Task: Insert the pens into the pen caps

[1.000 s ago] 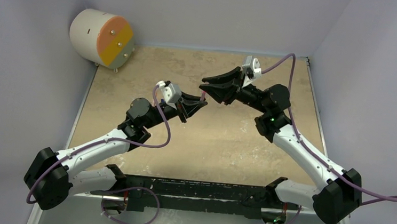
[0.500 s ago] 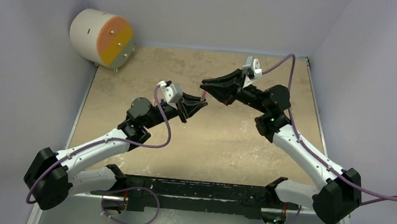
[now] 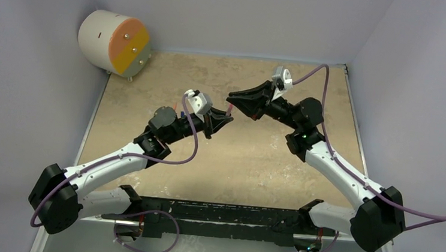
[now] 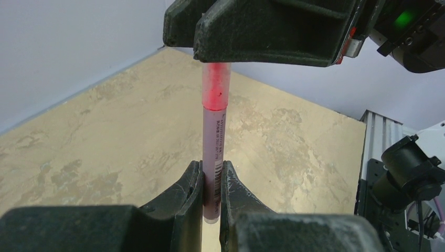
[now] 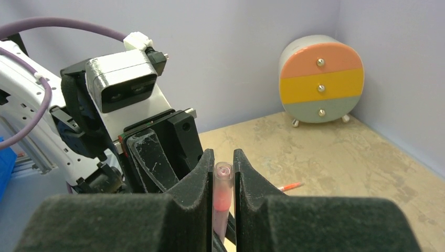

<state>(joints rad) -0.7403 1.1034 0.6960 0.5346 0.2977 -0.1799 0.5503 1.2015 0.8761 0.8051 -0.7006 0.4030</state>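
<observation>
A pinkish-mauve pen [image 4: 214, 152] stands upright between my left gripper's [image 4: 212, 176] fingers, which are shut on its lower end. The pen's upper end sits inside a translucent pinkish-red pen cap [image 4: 215, 86]. My right gripper [image 5: 224, 168] is shut on that cap [image 5: 223, 181], whose closed end shows between the fingers. In the top view the two grippers meet tip to tip above the middle of the table, left gripper [image 3: 223, 120] below right gripper [image 3: 231, 100], with the pen [image 3: 229, 109] bridging them. An orange-red pen [image 5: 290, 186] lies on the table beyond.
A round cabinet with orange, yellow and grey drawer fronts [image 3: 114, 42] stands at the far left corner. Walls enclose the tan tabletop [image 3: 254, 158] at the back and on both sides. The left arm's wrist camera [image 5: 120, 84] sits close in front of my right gripper.
My right gripper has closed from wider open onto the cap. The left arm has shifted slightly right, and the two grippers stand a little closer together.
</observation>
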